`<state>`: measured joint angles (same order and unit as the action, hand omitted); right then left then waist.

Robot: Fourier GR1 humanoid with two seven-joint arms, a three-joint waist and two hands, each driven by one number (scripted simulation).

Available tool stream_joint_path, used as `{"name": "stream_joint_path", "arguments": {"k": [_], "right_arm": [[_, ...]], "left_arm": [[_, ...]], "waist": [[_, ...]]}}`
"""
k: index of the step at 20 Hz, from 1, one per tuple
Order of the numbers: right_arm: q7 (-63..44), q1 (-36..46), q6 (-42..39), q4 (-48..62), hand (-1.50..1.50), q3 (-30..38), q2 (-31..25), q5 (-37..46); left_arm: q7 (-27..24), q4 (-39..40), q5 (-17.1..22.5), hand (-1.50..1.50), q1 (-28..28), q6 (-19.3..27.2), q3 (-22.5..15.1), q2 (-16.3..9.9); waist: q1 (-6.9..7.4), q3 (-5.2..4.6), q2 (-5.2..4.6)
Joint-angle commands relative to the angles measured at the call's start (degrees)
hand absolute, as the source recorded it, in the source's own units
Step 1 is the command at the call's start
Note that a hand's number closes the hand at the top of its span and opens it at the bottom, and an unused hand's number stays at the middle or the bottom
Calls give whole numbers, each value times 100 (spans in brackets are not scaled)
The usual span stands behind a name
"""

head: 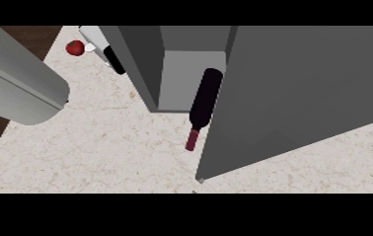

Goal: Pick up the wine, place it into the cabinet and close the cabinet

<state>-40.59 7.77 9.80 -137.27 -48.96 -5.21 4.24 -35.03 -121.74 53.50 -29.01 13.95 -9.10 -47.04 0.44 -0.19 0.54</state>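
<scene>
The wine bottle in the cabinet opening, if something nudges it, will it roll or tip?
The wine bottle looks tall and narrow, so it would probably tip easily. Its round body would likely roll once down. The cabinet door stands open beside it, so closing it carelessly might knock the bottle.

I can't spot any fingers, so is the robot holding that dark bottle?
No hand shows here, so a hold cannot be told. The dark wine bottle with the red neck lies in the grey cabinet's opening, nothing visibly gripping it.

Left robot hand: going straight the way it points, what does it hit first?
Likely the cabinet wall. The left robot hand slants toward that outer left side from close beside it. Depth is unclear, so it may pass along it instead.
</scene>
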Motion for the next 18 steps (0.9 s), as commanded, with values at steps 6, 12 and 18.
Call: {"name": "stream_joint_path", "arguments": {"k": [6, 12, 18], "right_arm": [[-269, 1818, 1060, 734, 150, -521, 482, 146], [-236, 2958, 1529, 1393, 150, 135, 476, -798], [153, 4514, 2235, 2674, 150, 540, 503, -1472]], "left_arm": [[267, -251, 5, -150, -18, -195, 29, 106], [417, 120, 16, -150, 532, -168, -51, 287], [691, -72, -15, -150, 687, 103, -35, 383]], "waist": [[105, 2, -31], [159, -3, -85], [210, 7, -59]]}}
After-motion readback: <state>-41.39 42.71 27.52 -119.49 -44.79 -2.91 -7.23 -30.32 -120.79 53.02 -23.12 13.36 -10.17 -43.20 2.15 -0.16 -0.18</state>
